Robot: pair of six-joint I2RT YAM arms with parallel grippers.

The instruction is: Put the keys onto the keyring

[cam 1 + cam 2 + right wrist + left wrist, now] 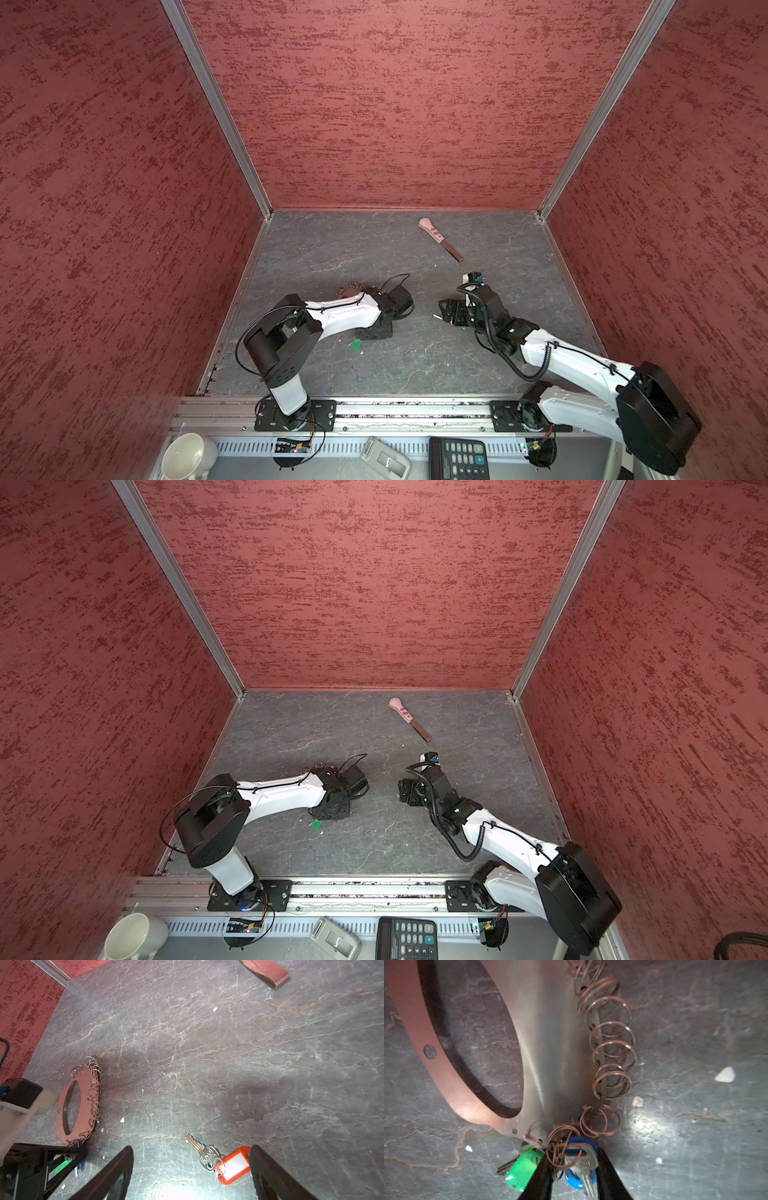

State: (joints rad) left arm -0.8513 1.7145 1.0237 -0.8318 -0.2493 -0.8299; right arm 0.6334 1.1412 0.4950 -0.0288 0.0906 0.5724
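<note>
- Grey veined table (374, 257), red textured walls (395, 104).
- Keyring (79, 1103) flat left of the table's middle, blue key (580, 1164) and green key (525, 1167) at its end.
- Left gripper (572, 1152) straddles blue key; grip unclear.
- Right gripper (191, 1147) wide apart around red key (232, 1164), mid-table.
- Key stamp unreadable.

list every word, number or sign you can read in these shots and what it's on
"+": on the teal key of the calculator, seen in both top views. The other key markings are too small to read.
Embossed lettering on the head of the red-tagged key: too blurred to read.
Embossed lettering on the head of the blue-tagged key: too blurred to read.
White insert of the red tag: blank.
</note>
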